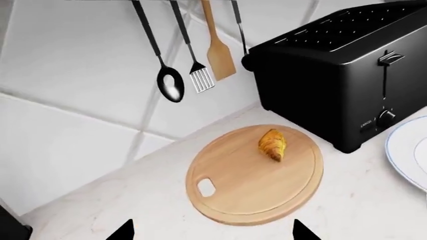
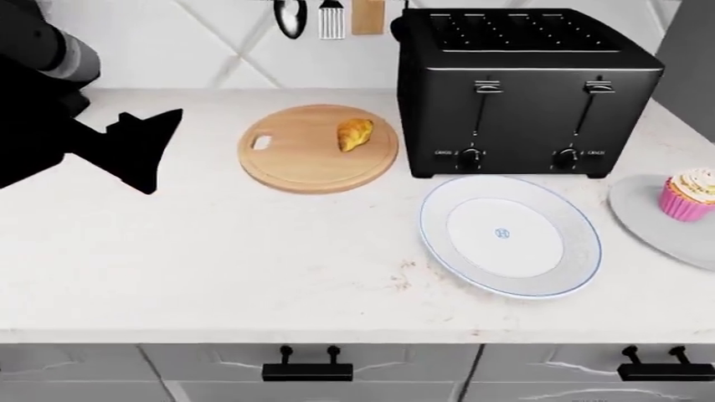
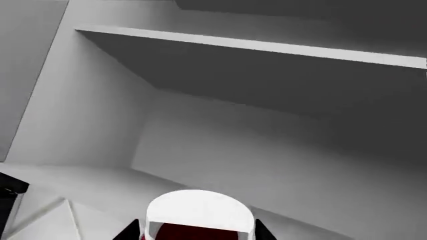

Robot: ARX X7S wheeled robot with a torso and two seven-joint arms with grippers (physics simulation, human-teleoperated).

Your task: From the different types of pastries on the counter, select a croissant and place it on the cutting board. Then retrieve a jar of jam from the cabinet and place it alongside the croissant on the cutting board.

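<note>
The small golden-brown flaky croissant [image 2: 355,134] lies on the round light-wood cutting board [image 2: 301,163], toward the board's right side, while the board's small hole sits near its left edge. In the head view the board is in the upper middle of the frame on the white marble-look counter [image 2: 223,260], just left of a black four-slot toaster [image 2: 520,88]. A white plate with a thin blue rim [image 2: 511,236] lies in front of the toaster, right of centre. At the right edge, a cupcake with a pink wrapper and white swirled frosting [image 2: 686,194] stands on a plain grey plate [image 2: 648,213].

The left gripper [image 2: 140,151] shows as a dark shape at the upper left of the head view, apart from the board. In the left wrist view its two finger tips [image 1: 122,232] stand wide apart with nothing between them, and the board with the croissant lies beyond them. Above, a black spoon [image 1: 170,85], a slotted spatula [image 1: 201,77] and a wooden spatula [image 1: 220,57] hang against the white tiled wall.

In the right wrist view, the white-lidded jar of jam [image 3: 199,217], dark red below the lid, sits at the bottom centre inside a grey cabinet under a shelf [image 3: 253,47]. The right gripper [image 3: 197,231] has a dark finger on either side of the jar; whether they press on it cannot be told.
</note>
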